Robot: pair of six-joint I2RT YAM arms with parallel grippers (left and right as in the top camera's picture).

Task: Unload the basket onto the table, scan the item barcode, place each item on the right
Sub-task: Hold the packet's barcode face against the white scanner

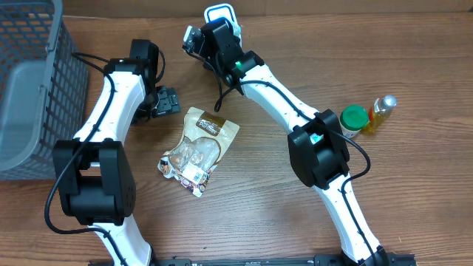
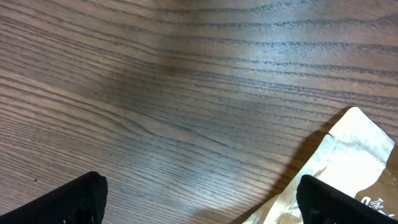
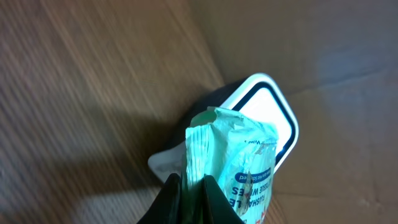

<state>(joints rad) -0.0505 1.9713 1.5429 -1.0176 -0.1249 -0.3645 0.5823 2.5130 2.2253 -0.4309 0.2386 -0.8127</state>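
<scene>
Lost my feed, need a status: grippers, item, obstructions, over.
Left gripper open beside snack pouch. Right gripper shut on pale green packet, at scanner. Nothing blocking.

Looking down on a brown wood-grain table point(image 1: 281, 222) filling the overhead view from edge to edge, with fine dark grain lines showing sharply in the left wrist view. Taking in a grey mesh basket point(image 1: 66, 66) at the table's left edge, partly cut off by the frame. Catching, in the right wrist view, a tan creased cardboard-like sheet point(image 3: 348, 56) beyond the wood, and soft, even light leaving blurred shadows on the tabletop.
</scene>
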